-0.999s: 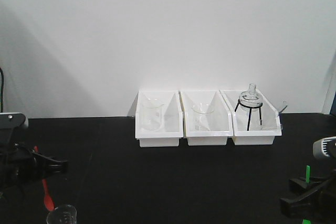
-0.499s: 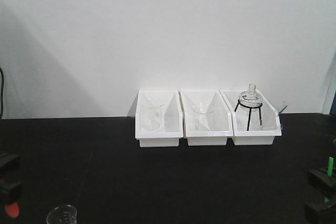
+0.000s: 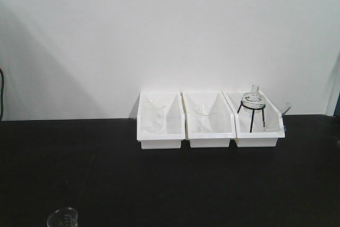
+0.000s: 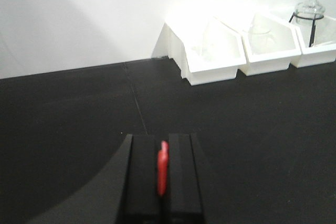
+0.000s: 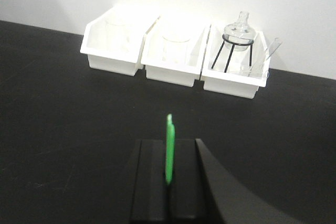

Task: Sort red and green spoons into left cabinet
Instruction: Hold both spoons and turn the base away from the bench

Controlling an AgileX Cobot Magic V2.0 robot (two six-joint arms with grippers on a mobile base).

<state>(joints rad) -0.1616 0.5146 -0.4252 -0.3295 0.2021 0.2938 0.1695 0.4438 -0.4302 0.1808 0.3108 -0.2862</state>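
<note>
Three white bins are lined up side by side at the back of the black table (image 3: 170, 184), against a white wall (image 3: 170, 35). A clear beaker (image 3: 153, 116) is held in the left bin (image 3: 161, 143), and a second beaker (image 3: 204, 118) in the middle bin (image 3: 210, 142). In the right bin (image 3: 257, 141) a round glass flask (image 3: 253, 99) is carried on a black tripod (image 3: 249, 119), and a thin glass rod (image 5: 270, 51) is leaned against that bin's far corner. The rim of another small beaker (image 3: 62, 218) is seen at the near left edge of the front view. The bins are well apart from both grippers, with black table top lying between.

The red spoon (image 4: 163, 169) is clamped between the black fingers of the left gripper (image 4: 163, 140). It is seen edge-on as a thin red strip, and its end reaches about to the fingertips. The green spoon (image 5: 169, 150) is pinched in the same way by the right gripper (image 5: 168, 141). It is shown as a narrow bright green blade that stands out past the fingertips towards the bins. Which end of either spoon is gripped cannot be told.
</note>
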